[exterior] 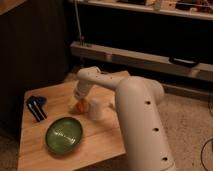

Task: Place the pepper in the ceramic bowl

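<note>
The pepper (79,106) shows only partly beneath the hand (78,99), beside the white cup (95,108); its grip cannot be told.

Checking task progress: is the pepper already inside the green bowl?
No, the pepper is outside the ceramic bowl, by the gripper, which is low over the table beside the white cup.
</note>
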{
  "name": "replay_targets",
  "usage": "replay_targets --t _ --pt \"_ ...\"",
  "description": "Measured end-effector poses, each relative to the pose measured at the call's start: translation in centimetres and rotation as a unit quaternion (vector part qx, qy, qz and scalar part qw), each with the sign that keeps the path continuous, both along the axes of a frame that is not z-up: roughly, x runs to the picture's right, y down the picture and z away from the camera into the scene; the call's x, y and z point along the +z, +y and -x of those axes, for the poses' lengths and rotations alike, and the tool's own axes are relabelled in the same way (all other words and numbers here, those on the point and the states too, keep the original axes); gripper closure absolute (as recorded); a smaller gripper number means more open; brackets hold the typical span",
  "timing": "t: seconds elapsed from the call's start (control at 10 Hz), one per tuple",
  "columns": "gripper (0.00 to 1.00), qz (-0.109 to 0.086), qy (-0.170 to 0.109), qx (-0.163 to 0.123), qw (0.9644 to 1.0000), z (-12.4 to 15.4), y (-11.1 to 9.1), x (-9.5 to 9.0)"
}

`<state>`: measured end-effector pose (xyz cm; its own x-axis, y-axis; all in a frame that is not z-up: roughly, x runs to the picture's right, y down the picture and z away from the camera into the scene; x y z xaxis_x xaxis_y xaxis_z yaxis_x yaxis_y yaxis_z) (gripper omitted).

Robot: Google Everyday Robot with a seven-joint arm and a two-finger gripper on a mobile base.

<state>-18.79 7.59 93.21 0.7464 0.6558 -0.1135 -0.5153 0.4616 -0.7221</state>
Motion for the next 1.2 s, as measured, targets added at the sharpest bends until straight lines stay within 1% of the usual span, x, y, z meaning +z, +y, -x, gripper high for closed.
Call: replay_targets --t 0.2,0.4,0.6,1.0,1.1,1.2 --pt "0.42 0.001 -0.001 -0.003 1.0 0.2 0.1 0.0" --pt "0.42 -0.016 0.0 -0.018 0.9997 0.6 -0.3 -0.6" --pt "0.42 -0.027 0.001 -0.03 0.9992 0.7 -0.5 -0.9" --pt "0.43 -0.035 0.002 -0.051 0.9981 1.0 -0.5 -1.1" --pt "0.48 -0.032 0.004 -0.059 0.9978 1.2 -0.1 -0.9" --pt "0.55 -0.029 0.005 -0.062 0.9976 1.3 0.1 -0.7"
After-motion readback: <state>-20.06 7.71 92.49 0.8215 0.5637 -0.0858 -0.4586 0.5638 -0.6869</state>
